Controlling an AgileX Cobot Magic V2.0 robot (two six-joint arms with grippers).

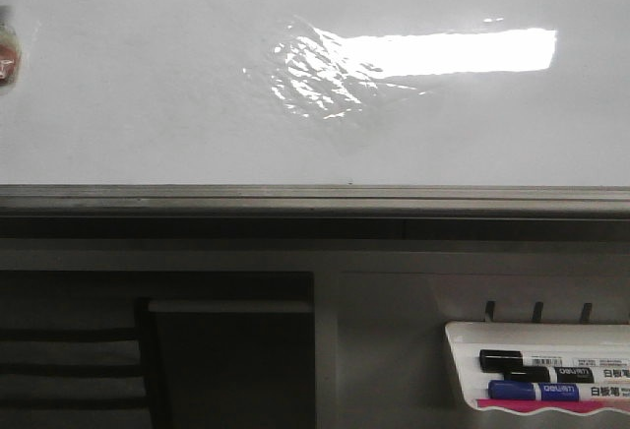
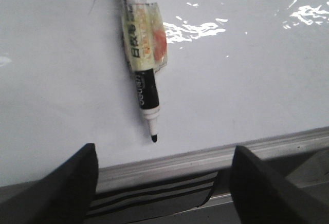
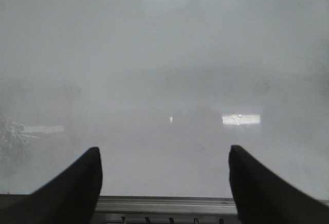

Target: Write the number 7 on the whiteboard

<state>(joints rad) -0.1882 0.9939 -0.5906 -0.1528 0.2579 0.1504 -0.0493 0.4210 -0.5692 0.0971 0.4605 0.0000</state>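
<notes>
The whiteboard (image 1: 148, 85) fills the upper front view, with a bright rectangular reflection and a wrinkled glare patch. No number 7 shows on it. In the left wrist view an uncapped black-tipped marker (image 2: 145, 75) with a yellowish taped label lies against the board (image 2: 247, 80), tip pointing toward the grey rail (image 2: 205, 157). My left gripper (image 2: 164, 149) is open and empty, its fingers apart from and either side of the marker tip. My right gripper (image 3: 164, 149) is open and empty, facing bare board (image 3: 164, 80). Neither gripper shows in the front view.
The grey metal rail (image 1: 315, 198) runs under the board. A small white tray (image 1: 463, 336) at the lower right holds a black marker (image 1: 512, 358) and a blue marker (image 1: 532, 390). A taped label piece (image 1: 6, 50) shows at the left edge.
</notes>
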